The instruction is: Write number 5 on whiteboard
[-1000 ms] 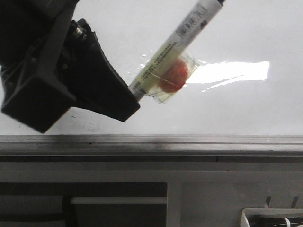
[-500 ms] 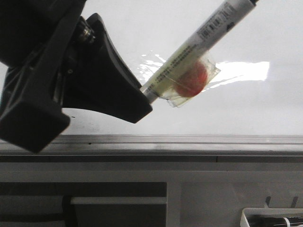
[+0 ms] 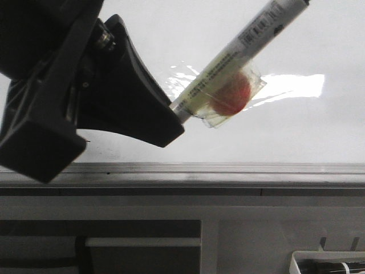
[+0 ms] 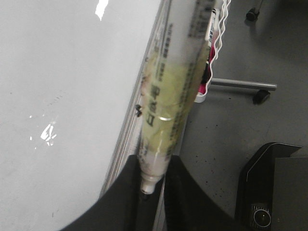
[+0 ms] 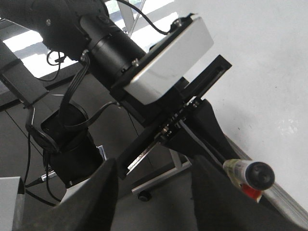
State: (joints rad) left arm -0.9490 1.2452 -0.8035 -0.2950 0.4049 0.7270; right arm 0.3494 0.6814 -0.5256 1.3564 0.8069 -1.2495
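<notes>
Left gripper [image 3: 171, 114] clamped on a marker [image 3: 239, 54], barrel slanting up and away over the whiteboard [image 3: 285, 131]. No 5 visible anywhere beside it, so writing looks unstarted. Right gripper [image 5: 154, 192] spread, holding nothing, near the marker's capped end.

My whiteboard [image 3: 296, 51] looks glossy and smooth, throwing bright glare, with a brushed grey metal rim [image 3: 228, 168]. The marker [image 3: 239, 48] in my left gripper [image 3: 174, 111] is smooth plastic wrapped in shiny clear tape; the gripper is matt black plastic.
</notes>
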